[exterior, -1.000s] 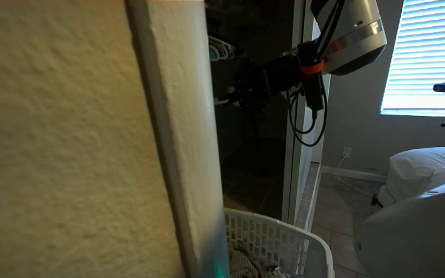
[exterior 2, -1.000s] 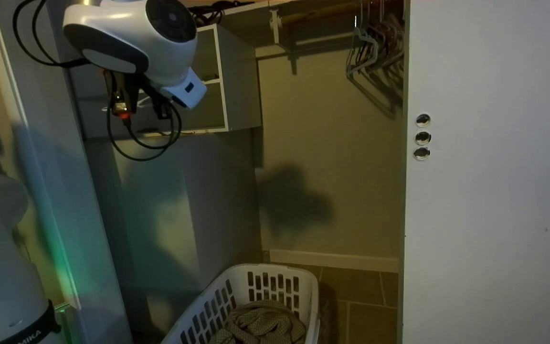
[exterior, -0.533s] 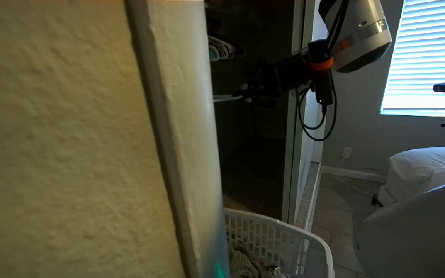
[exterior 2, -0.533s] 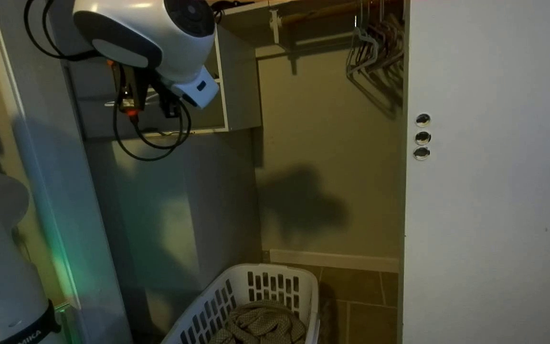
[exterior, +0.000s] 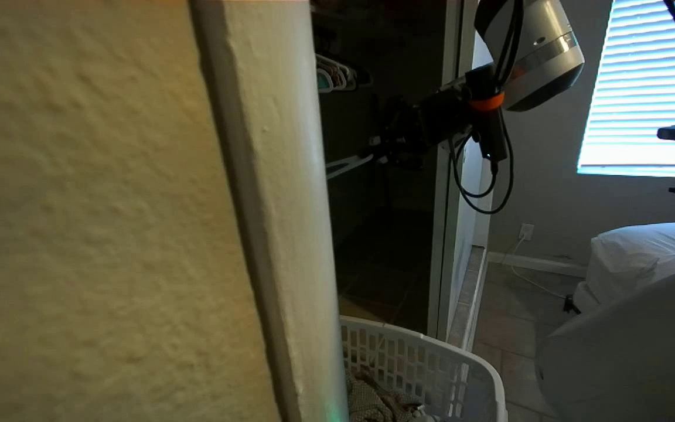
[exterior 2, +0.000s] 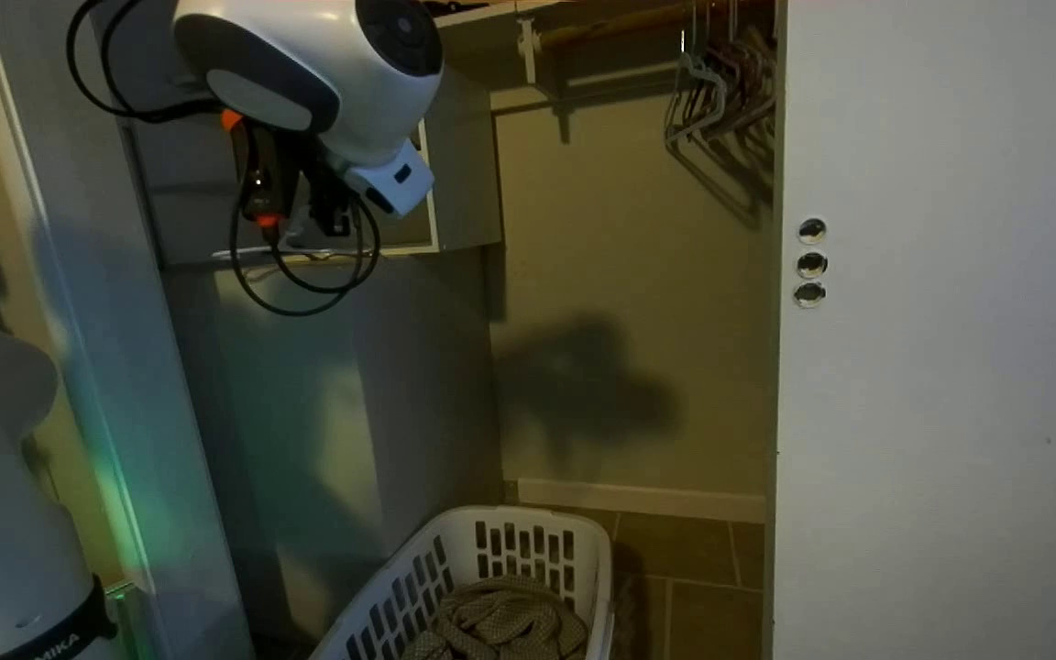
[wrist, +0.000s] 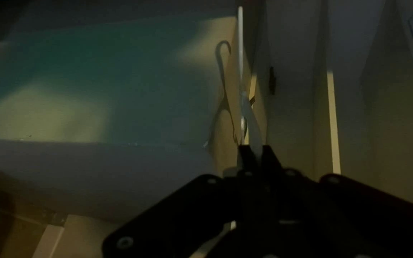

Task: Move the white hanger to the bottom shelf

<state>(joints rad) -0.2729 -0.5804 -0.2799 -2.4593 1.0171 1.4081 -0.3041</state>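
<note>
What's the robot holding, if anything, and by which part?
The tool holds the white hanger by its near end in the wrist view; whether corner or bar, I can't tell.

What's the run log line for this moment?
gripper: closed on white clothes hanger | position: near bottom shelf | shelf contact: unclear | release: not yet

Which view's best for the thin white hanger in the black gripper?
Wrist view: the thin white hanger shows unblocked beyond the black gripper, though nearly edge-on. In an exterior view, rounded cream trim cuts off its far part; in an exterior view, just slivers show around the black cables.
</note>
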